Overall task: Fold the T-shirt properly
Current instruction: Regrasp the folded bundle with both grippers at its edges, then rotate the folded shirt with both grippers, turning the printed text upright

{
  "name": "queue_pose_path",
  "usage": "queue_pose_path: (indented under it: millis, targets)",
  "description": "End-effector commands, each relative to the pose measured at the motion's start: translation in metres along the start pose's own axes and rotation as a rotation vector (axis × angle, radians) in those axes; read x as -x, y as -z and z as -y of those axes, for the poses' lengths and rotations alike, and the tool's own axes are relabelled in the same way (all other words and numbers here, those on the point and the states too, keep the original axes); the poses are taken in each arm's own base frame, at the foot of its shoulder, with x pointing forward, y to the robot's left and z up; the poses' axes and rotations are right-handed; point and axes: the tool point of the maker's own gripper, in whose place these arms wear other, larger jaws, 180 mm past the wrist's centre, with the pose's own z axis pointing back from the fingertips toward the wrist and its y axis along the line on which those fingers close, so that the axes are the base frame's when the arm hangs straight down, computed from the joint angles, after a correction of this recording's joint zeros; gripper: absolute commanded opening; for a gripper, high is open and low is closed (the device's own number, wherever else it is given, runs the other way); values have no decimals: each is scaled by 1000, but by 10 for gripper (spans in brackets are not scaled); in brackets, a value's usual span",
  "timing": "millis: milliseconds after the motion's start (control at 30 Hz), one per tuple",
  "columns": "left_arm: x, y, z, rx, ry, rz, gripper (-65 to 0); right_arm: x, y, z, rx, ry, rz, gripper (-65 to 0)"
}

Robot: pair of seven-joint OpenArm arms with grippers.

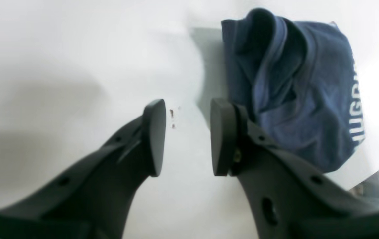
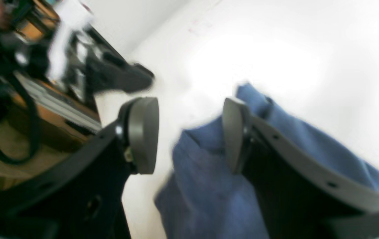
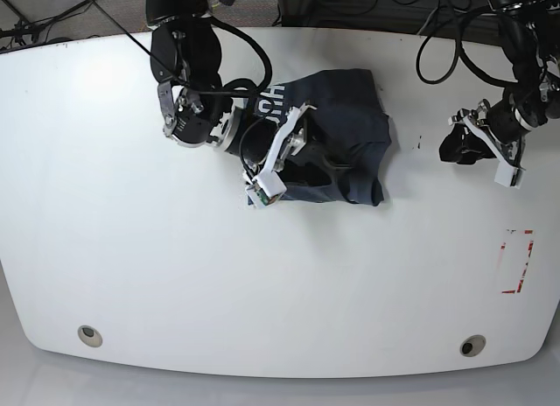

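Observation:
The dark blue T-shirt (image 3: 346, 126) lies bunched in a rough folded heap at the table's back middle, with white lettering (image 3: 267, 100) at its left edge. My right gripper (image 3: 325, 161) is over the shirt's front part. In the blurred right wrist view it (image 2: 188, 132) is open, with shirt fabric (image 2: 202, 186) below and between the fingers. My left gripper (image 3: 446, 148) is off to the right of the shirt, apart from it. In the left wrist view it (image 1: 188, 132) is open and empty above bare table, with the shirt (image 1: 295, 93) to the right of it.
The white table (image 3: 175, 248) has a red-marked rectangle (image 3: 518, 262) near its right edge and two round holes (image 3: 87, 334) (image 3: 472, 345) along the front. Cables hang behind the back edge. The table edge (image 1: 372, 176) shows close beside the shirt in the left wrist view.

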Motion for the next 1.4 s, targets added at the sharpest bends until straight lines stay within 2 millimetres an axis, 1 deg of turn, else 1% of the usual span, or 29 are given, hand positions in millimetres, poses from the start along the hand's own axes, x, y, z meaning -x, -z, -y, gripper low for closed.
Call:
queue_pose_path:
  millis: [0,100,167,200,233,300,333,367,400,500,567,633,700,833,900,967,1033,1167,1200,1267,1367]
  targets:
    - [-10,2,11,36,40,20,-440,0,-2,0,-13,4,12,-352]
    - [-5,10,27,78,63,-7,-440,9,-6,3,1,18,-2,-352]
    - [-2,15,40,113,87,-23,-440,11,-9,6,10,13,-9,-355]
    - [2,21,51,142,101,-40,-440,13,-11,11,18,9,-22,-357]
    - [0,25,61,169,122,-45,-440,14,-12,14,23,7,-30,-358]
    - [3,32,84,229,165,-64,-440,8,-13,20,31,-9,-20,-360]
    - [7,37,98,268,189,-82,-440,1,-16,27,49,-17,-4,-360]
    - [11,40,111,300,208,-98,-440,0,-21,37,75,-10,2,-360]
    - [15,42,118,322,214,-108,-440,0,-24,45,95,2,3,-360]
    - [9,54,137,348,259,-102,-440,-12,-29,78,153,16,19,-360]
    - [16,62,143,329,297,-121,-440,-12,-31,96,176,24,-4,-360]
    - [22,66,143,308,327,-144,-440,-11,-33,109,194,30,-21,-360]
    - [30,74,152,303,357,-166,-440,-14,-31,125,207,45,-31,-360]
    - [41,83,157,266,413,-198,-440,-9,-27,144,231,72,-59,-366]
    - [47,87,156,240,443,-219,-440,-5,-26,153,267,48,-85,-406]
    - [53,91,153,221,444,-240,-440,5,-28,162,307,21,-135,-445]
    - [61,97,146,191,440,-270,-440,13,-25,165,331,-1,-173,-469]
    - [77,109,123,133,432,-319,-440,26,-26,172,382,-51,-233,-474]
    - [77,112,119,125,429,-313,-440,27,-26,173,392,-63,-238,-474]
    - [73,121,112,108,433,-288,-440,41,-30,175,419,-83,-269,-474]
    - [74,124,95,74,448,-312,-440,53,-36,178,446,-107,-293,-474]
